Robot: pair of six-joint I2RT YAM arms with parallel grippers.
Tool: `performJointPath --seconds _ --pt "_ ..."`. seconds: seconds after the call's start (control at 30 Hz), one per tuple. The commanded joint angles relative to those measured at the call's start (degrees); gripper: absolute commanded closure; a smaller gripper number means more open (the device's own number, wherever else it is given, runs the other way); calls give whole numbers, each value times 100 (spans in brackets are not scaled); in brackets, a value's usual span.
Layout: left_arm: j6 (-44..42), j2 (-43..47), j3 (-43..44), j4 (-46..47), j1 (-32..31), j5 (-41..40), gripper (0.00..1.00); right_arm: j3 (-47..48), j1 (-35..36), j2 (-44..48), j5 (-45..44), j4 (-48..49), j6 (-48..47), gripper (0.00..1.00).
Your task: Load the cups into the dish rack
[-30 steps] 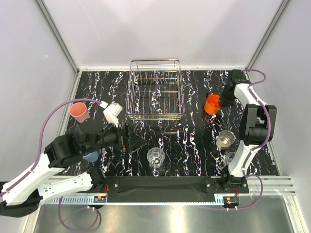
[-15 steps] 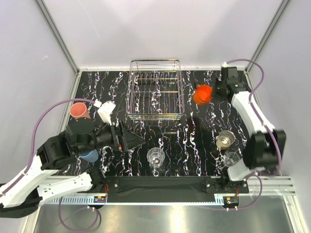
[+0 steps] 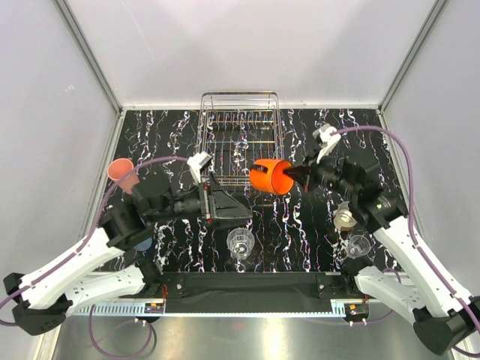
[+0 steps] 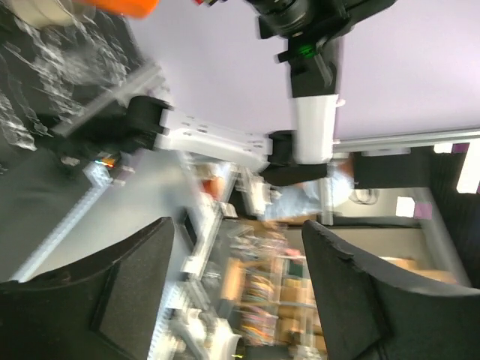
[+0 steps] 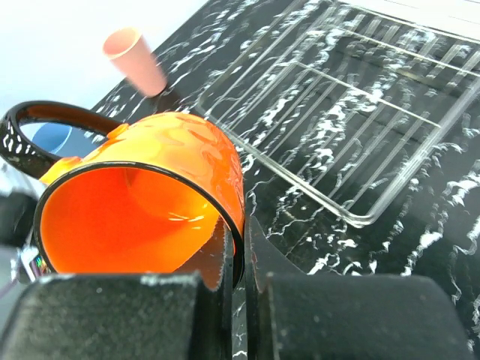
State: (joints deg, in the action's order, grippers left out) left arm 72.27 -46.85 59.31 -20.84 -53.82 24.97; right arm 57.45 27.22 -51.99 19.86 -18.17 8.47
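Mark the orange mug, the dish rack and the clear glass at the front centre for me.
orange mug (image 3: 268, 177), top external view, on its outer side wall.
dish rack (image 3: 240, 94), top external view, on its far rim.
clear glass (image 3: 240, 244), top external view, on its open mouth.

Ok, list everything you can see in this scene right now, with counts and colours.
dish rack: one, silver wire, far middle of the table, no cups in it
orange mug: one, orange, held on its side by the rack's near right corner
tumbler: one, salmon pink, left edge
blue cup: one, light blue, near left, partly under the left arm
clear glasses: two, transparent, near middle and near right
metallic cup: one, beige, right, partly behind the right arm
table: one, black with white veins
left gripper: one, black, open, empty
right gripper: one, black, shut on the mug's rim
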Motion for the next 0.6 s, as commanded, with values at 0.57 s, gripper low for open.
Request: performJointPath --seconds 0.57 --pt "3135 -69 -1089 2533 21 113 24 -1438 99 1990 1741 2441 -2050 100"
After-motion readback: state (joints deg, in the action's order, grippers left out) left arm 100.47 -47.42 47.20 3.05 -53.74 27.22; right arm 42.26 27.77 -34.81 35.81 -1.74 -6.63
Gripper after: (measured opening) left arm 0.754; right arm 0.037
